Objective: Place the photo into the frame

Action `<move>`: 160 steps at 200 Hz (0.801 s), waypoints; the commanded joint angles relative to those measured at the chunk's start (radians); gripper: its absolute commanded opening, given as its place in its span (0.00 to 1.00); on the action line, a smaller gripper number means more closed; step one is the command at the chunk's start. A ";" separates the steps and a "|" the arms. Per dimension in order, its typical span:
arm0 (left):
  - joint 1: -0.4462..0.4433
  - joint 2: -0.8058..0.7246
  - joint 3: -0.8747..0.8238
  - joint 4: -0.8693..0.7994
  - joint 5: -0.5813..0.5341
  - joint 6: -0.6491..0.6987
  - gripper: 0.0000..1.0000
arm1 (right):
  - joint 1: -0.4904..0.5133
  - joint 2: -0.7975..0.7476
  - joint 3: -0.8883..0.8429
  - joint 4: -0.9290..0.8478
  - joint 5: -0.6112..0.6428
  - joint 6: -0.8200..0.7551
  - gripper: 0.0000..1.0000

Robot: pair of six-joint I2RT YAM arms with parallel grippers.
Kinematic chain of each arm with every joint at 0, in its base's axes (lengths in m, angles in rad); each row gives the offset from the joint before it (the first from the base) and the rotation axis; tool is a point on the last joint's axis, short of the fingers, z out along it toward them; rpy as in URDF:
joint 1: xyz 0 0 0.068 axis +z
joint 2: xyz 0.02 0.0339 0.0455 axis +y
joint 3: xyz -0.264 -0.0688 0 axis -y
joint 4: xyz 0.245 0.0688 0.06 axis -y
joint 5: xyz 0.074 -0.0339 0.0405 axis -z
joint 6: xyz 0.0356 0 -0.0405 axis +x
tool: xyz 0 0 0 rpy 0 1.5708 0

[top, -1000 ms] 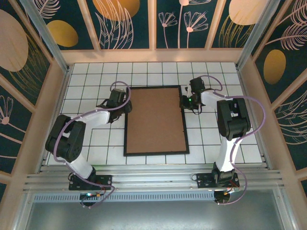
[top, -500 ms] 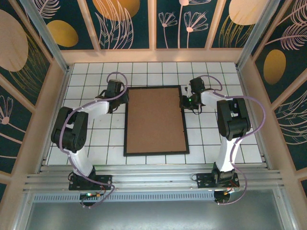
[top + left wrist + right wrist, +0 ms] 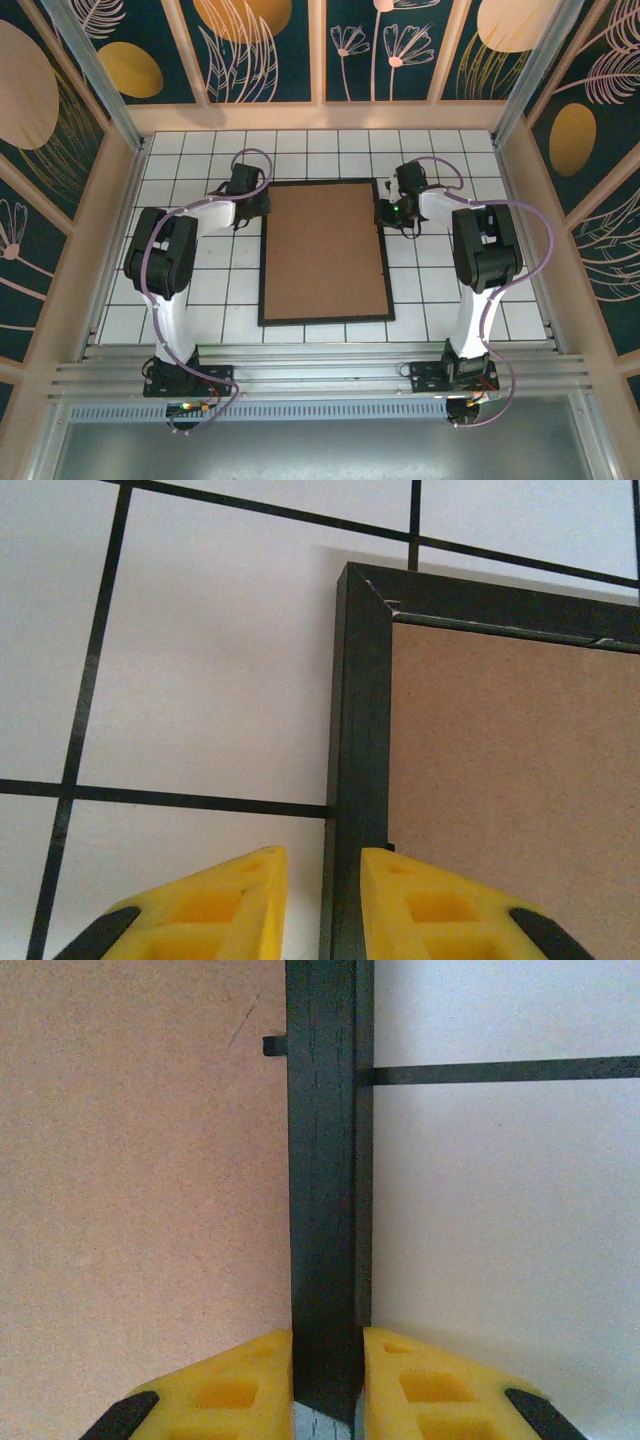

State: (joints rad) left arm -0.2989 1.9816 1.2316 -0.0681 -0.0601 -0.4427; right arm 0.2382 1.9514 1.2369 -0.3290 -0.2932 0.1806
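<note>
Starting at the near edge, the frame (image 3: 325, 320) lies flat, back up, mid-table (image 3: 200, 300). Its long rails run away from the arm bases, and the brown board (image 3: 325, 250) fills its opening. Whether the photo sits under that board cannot be told.

Towards the far end, the right gripper (image 3: 328, 1336) is clamped on the right rail. One yellow finger (image 3: 240, 1380) is on the board side and one on the tile side, both hard against the black moulding. A small tab (image 3: 272, 1046) juts over the board just beyond.

Farther on, near the far-left corner, the left gripper (image 3: 322, 854) hangs over the left rail with its fingers narrowly apart. Bare tile shows between the outer finger (image 3: 215, 905) and the rail, and the inner finger overlaps the moulding. I see no grip made there.

The step in hand looks like taking hold of both long rails. To do it well, the left gripper should shift a little towards the board so the rail sits centred in the gap. It should then drop until the tips meet the tile before pinching. Otherwise the inner tip may land on top of the moulding and shove the frame sideways against the right grip. Pinching level with the right gripper should guard the thin rails against twisting in any lift.
</note>
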 commanded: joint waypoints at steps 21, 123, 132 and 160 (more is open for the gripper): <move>0.009 0.043 0.045 -0.032 0.018 0.028 0.27 | 0.001 0.023 0.004 0.024 0.019 -0.021 0.21; 0.010 0.087 0.037 -0.024 0.102 0.056 0.31 | 0.006 0.030 0.004 0.026 0.012 -0.016 0.21; 0.009 0.093 0.040 -0.025 0.110 0.057 0.31 | 0.009 0.032 0.006 0.025 0.012 -0.016 0.21; 0.008 0.103 0.037 -0.029 0.123 0.064 0.33 | 0.013 0.035 0.009 0.021 0.017 -0.019 0.21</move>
State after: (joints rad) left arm -0.2878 2.0304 1.2648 -0.0715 0.0204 -0.4042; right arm 0.2401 1.9514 1.2369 -0.3256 -0.2924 0.1810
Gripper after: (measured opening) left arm 0.325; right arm 0.210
